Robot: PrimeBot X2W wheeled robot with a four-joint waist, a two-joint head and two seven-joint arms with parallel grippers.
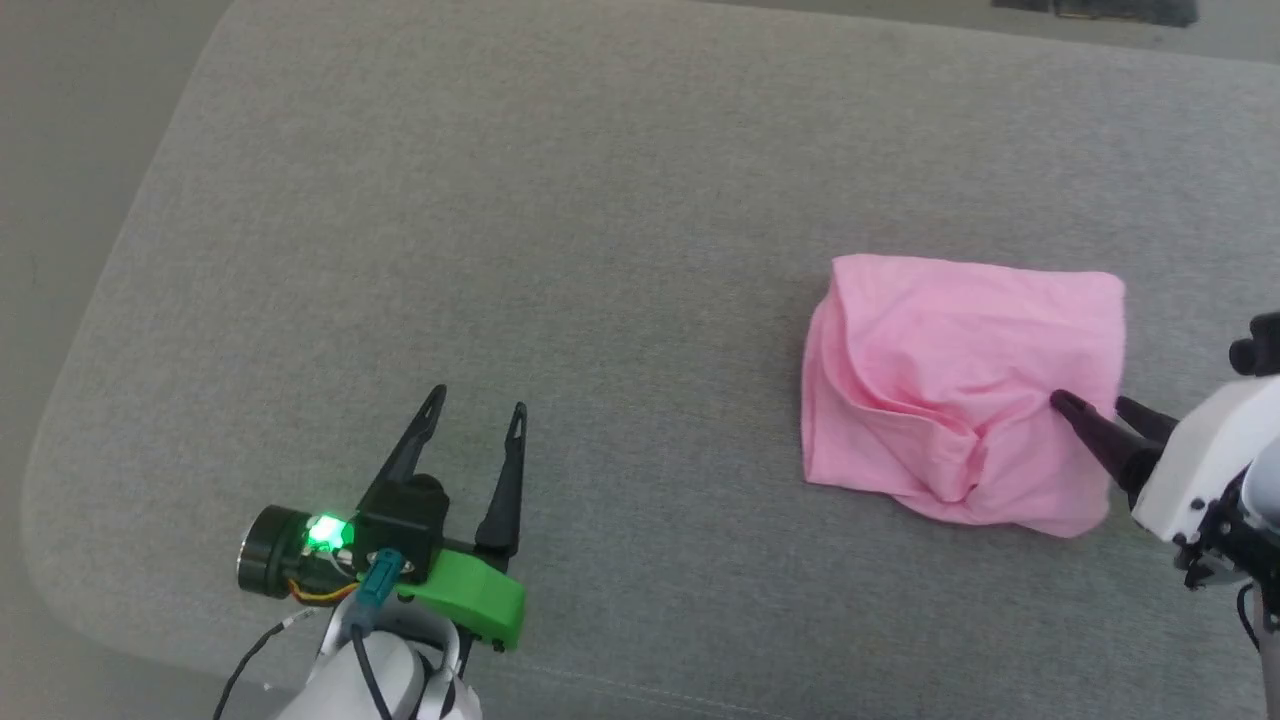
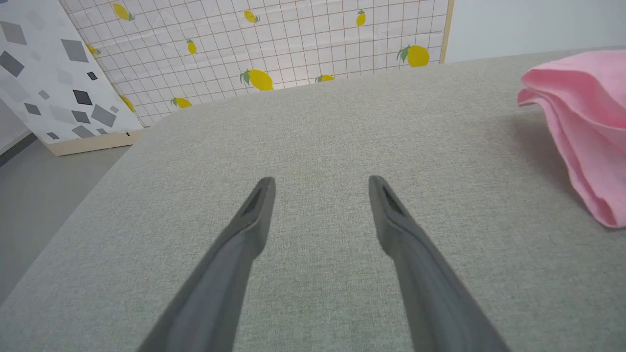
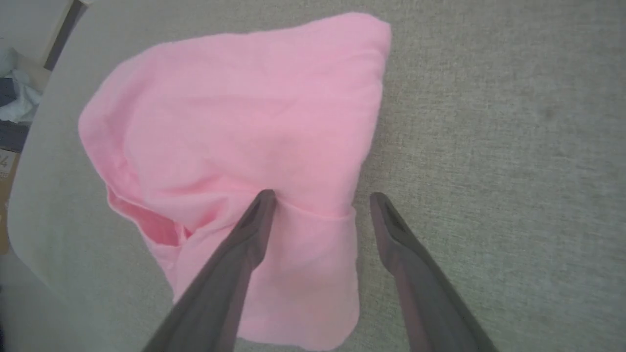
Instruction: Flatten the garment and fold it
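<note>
Well left of the garment (image 1: 960, 380), the left pincer (image 1: 478, 401) hovers spread and empty over the grey cushion (image 1: 600, 250). The garment lies roughly folded, with the right pincer (image 1: 1090, 401) spread astride its right edge. Final smoothing seems in hand, and next it probably needs to pinch that edge.

left gripper (image 1: 478, 401): two long dark tapered fingers (image 1: 505, 490); black body; bright green bracket (image 1: 475, 598); lit green LED (image 1: 322, 531); orange and black cables (image 1: 318, 596); right gripper (image 1: 1090, 401): white housing (image 1: 1205, 465)
</note>
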